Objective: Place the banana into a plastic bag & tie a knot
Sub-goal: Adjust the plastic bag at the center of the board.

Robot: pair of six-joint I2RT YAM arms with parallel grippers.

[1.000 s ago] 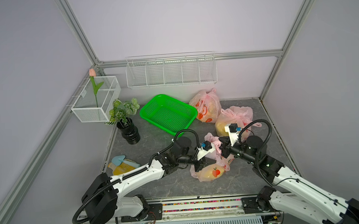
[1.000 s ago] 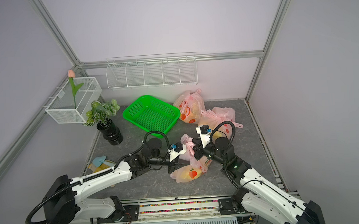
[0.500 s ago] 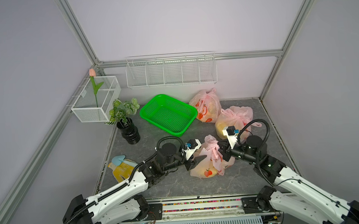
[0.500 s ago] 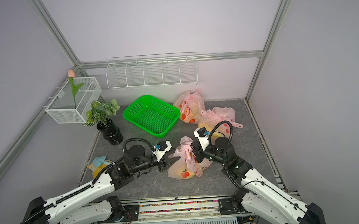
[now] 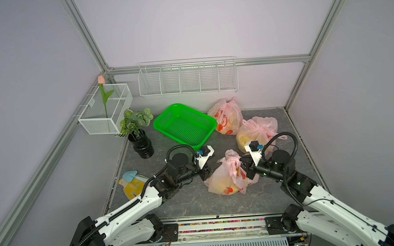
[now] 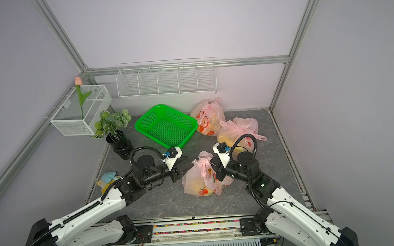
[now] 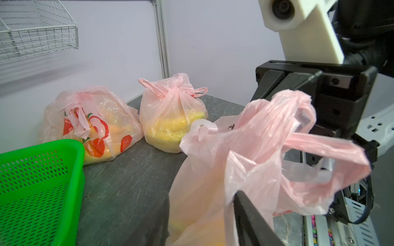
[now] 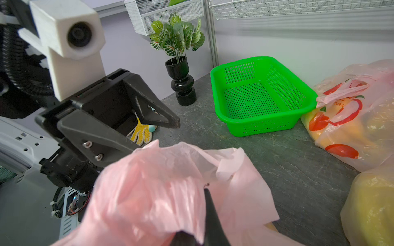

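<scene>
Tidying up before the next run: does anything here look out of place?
A yellow glove with a blue trowel lies at the mat's left edge, partly under the left arm. It seems unrelated to the bagging.

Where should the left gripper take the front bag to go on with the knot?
Probably the bunched handles atop the front bag, from the side facing the left gripper: they stand up in a narrow twist, and the right gripper pinches their far side.
</scene>
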